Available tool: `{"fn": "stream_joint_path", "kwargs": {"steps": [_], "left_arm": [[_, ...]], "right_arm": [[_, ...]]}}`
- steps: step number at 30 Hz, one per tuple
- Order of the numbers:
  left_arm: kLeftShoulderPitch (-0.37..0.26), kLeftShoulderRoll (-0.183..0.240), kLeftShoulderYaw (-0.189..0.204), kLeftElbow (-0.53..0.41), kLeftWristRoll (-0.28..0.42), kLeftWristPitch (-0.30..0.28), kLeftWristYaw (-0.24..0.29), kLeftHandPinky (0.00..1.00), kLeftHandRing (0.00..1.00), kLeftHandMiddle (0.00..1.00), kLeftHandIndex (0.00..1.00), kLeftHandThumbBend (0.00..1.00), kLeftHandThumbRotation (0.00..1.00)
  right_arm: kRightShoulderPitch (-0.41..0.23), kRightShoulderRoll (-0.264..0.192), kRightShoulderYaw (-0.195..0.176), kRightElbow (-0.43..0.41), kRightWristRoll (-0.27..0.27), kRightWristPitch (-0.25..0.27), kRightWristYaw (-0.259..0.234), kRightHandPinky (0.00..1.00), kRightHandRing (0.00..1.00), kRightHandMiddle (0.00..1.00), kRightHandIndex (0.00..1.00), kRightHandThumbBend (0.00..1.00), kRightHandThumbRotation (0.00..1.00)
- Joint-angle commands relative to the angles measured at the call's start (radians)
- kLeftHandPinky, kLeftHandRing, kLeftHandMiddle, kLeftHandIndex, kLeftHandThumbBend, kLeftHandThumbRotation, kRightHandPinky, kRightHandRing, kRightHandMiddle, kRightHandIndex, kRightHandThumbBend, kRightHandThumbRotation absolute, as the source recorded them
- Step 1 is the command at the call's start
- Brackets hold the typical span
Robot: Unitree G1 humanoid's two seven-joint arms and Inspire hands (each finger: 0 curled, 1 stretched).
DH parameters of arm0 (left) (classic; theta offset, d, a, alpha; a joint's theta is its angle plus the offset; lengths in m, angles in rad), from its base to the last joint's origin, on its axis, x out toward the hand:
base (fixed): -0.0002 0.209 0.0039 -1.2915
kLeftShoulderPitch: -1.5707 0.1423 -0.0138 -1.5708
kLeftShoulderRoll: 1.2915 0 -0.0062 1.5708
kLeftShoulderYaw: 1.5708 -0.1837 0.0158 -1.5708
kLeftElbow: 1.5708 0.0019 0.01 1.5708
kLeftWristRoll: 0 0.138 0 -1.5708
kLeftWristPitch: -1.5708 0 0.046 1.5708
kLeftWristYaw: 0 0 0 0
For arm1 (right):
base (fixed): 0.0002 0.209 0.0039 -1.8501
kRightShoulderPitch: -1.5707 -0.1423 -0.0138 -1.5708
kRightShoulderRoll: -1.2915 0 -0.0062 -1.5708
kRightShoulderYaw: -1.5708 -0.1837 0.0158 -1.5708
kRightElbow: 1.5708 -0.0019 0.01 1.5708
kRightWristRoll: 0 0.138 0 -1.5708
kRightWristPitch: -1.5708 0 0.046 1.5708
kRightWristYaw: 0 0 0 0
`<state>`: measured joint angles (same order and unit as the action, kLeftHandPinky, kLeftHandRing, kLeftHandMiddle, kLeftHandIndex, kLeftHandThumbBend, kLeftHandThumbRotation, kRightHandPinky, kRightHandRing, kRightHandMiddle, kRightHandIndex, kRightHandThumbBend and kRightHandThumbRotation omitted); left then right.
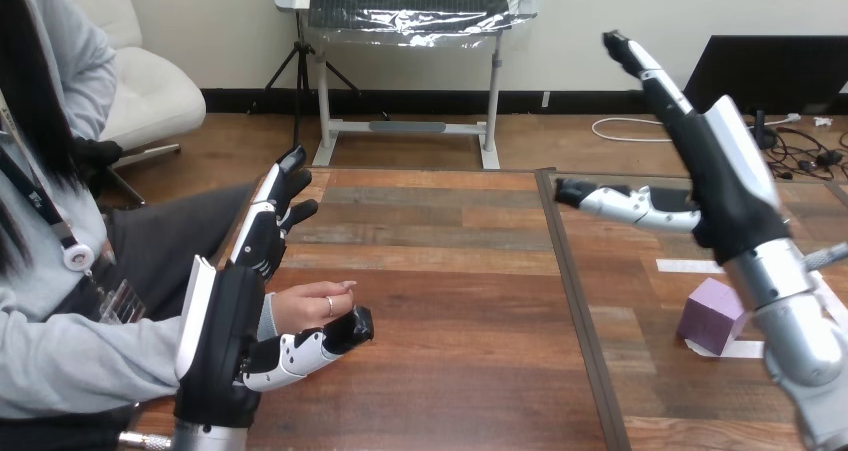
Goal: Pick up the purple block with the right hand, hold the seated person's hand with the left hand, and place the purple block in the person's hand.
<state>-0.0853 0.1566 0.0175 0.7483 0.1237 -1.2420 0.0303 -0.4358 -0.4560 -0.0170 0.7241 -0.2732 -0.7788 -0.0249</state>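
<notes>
The purple block (710,314) sits on the table at the right, on a white marker. My right hand (725,191) is raised above and behind it, open, with its fingers pointing away from me and to the left and its thumb pointing left; it holds nothing. At the left, my left hand (235,311) is open, its fingers stretched away from me and its thumb out to the right. The person's hand (310,306) reaches in from the left and is beneath my left hand. No finger of mine curls round it.
A dark seam (580,311) runs front to back between the two table boards. A strip of white tape (690,266) lies behind the block. The person sits close at the table's left edge.
</notes>
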Motion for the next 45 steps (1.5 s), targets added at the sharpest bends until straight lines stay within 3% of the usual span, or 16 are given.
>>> {"fn": "stream_joint_path", "kwargs": {"steps": [1, 14, 26, 37, 45], "left_arm": [[-0.033, 0.001, 0.006, -0.017, -0.017, -0.014, -0.007, 0.86, 0.93, 0.96, 0.94, 1.0, 0.65], [-0.029, 0.002, 0.011, -0.018, -0.003, -0.016, -0.005, 0.86, 0.93, 0.96, 0.93, 1.0, 0.65], [-0.029, 0.004, 0.013, -0.014, -0.008, -0.027, -0.01, 0.87, 0.94, 0.96, 0.94, 1.0, 0.65], [-0.015, 0.004, 0.016, -0.049, -0.011, -0.011, -0.011, 0.87, 0.94, 0.96, 0.93, 1.0, 0.64], [-0.016, 0.005, 0.013, -0.043, -0.019, -0.017, -0.015, 0.86, 0.94, 0.96, 0.93, 1.0, 0.64]], "right_arm": [[-0.091, -0.05, -0.019, 0.011, -0.009, 0.025, -0.015, 0.88, 0.95, 0.94, 0.95, 1.0, 0.58], [-0.19, -0.119, 0.005, 0.179, -0.065, 0.084, -0.038, 0.85, 0.92, 0.92, 0.93, 1.0, 0.59], [-0.272, -0.153, 0.028, 0.35, -0.098, 0.112, -0.049, 0.8, 0.9, 0.9, 0.89, 1.0, 0.56], [-0.309, -0.175, 0.063, 0.454, -0.137, 0.181, -0.065, 0.8, 0.9, 0.89, 0.88, 1.0, 0.52], [-0.311, -0.183, 0.083, 0.488, -0.151, 0.201, -0.082, 0.79, 0.89, 0.88, 0.87, 1.0, 0.52]]}}
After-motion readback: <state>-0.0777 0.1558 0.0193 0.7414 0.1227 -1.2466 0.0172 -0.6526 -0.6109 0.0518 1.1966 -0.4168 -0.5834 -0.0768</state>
